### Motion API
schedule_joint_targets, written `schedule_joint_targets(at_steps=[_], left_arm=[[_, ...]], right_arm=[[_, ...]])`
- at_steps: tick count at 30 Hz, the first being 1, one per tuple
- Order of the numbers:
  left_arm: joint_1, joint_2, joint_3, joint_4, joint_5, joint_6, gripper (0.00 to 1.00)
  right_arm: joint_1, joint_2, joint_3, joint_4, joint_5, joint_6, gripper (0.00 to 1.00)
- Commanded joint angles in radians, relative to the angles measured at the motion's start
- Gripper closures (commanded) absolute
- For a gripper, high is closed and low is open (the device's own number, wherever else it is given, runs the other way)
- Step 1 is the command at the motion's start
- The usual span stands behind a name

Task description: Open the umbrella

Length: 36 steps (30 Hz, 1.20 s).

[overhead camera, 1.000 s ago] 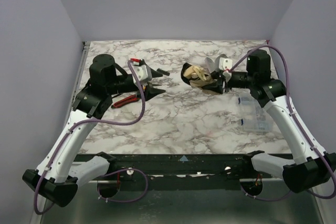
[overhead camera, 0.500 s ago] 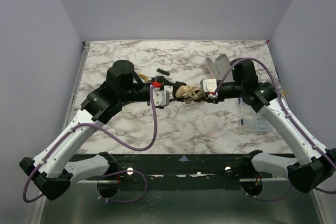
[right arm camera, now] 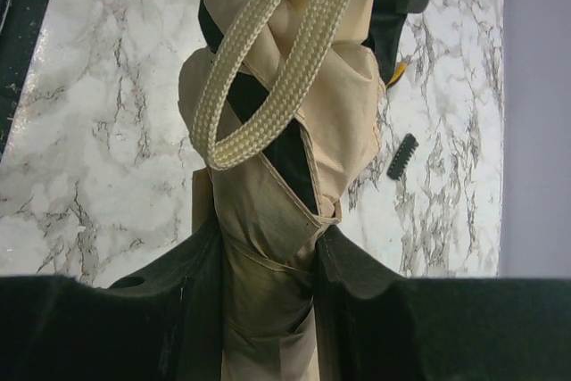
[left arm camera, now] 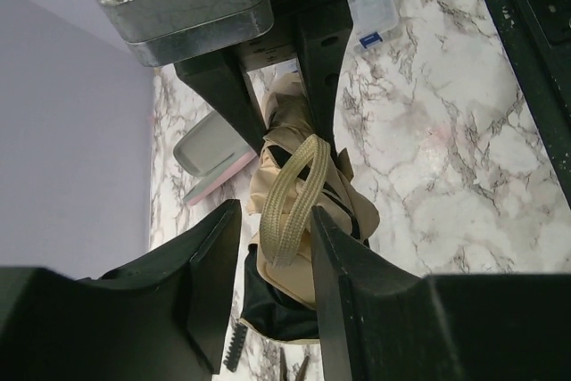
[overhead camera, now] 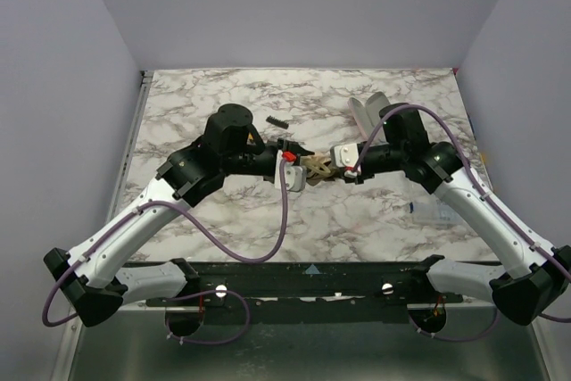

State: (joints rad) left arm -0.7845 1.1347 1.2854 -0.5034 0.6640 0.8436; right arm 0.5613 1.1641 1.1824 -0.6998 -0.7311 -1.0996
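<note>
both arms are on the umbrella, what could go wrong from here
The left gripper straddles the loose strap loop, so it may pinch the strap rather than the umbrella itself. The right gripper clamps folded fabric, which could slip or bunch if the arms pull apart.

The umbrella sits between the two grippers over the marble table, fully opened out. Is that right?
No. The umbrella is folded into a tight bundle, not opened out; the right wrist view shows it. It does sit between the left gripper and the right gripper, over the marble table.
</note>
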Motion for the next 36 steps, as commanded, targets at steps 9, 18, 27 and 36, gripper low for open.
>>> schedule_joint_targets(at_steps=[9, 18, 27, 36], left_arm=[[-0.035, 0.036, 0.046, -0.042, -0.129, 0.031, 1.0], [0.007, -0.078, 0.011, 0.015, -0.113, -0.092, 1.0], [0.205, -0.143, 0.029, 0.1, -0.041, -0.294, 1.0], [0.355, -0.113, 0.031, 0.144, -0.087, -0.451, 1.0]], right_arm=[[0.009, -0.025, -0.038, 0.027, 0.043, -0.016, 1.0], [0.008, -0.039, -0.104, 0.096, 0.14, 0.133, 1.0], [0.008, -0.061, -0.171, 0.098, 0.153, 0.184, 1.0], [0.008, 0.049, -0.127, 0.088, 0.186, 0.402, 1.0]])
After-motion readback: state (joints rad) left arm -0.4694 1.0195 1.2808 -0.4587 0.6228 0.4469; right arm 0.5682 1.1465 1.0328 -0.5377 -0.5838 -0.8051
